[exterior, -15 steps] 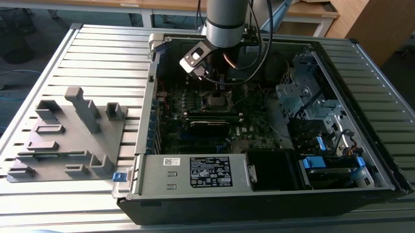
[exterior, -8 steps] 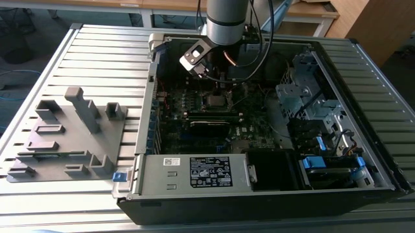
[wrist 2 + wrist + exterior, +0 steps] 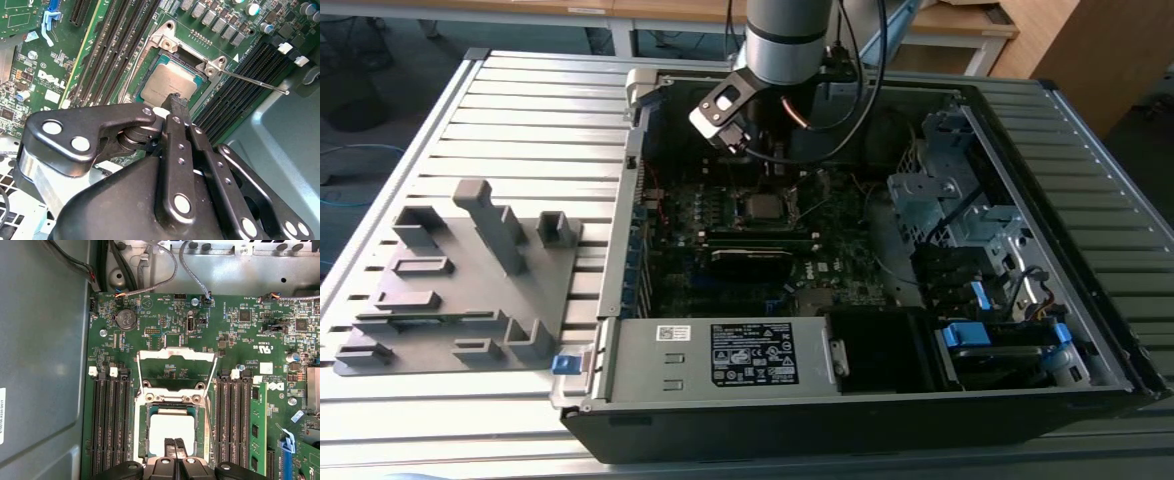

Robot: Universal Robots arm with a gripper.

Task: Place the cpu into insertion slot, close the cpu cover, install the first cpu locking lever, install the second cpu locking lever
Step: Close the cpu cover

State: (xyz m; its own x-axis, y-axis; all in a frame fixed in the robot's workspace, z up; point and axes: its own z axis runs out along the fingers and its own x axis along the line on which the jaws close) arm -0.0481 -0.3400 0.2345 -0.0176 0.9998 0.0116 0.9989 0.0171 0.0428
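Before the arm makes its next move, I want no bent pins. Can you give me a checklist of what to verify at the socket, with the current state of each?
1. cpu lying in the insertion slot: ok.
2. cpu fully seated with its corners aligned: cannot tell, because the gripper covers one edge.
3. cpu cover closed: not ok, it stands flipped open.
4. Locking lever latched: not ok, it sticks out free over the memory slots.
5. Gripper empty: ok, it is shut on nothing, with its tips over the cpu's edge.
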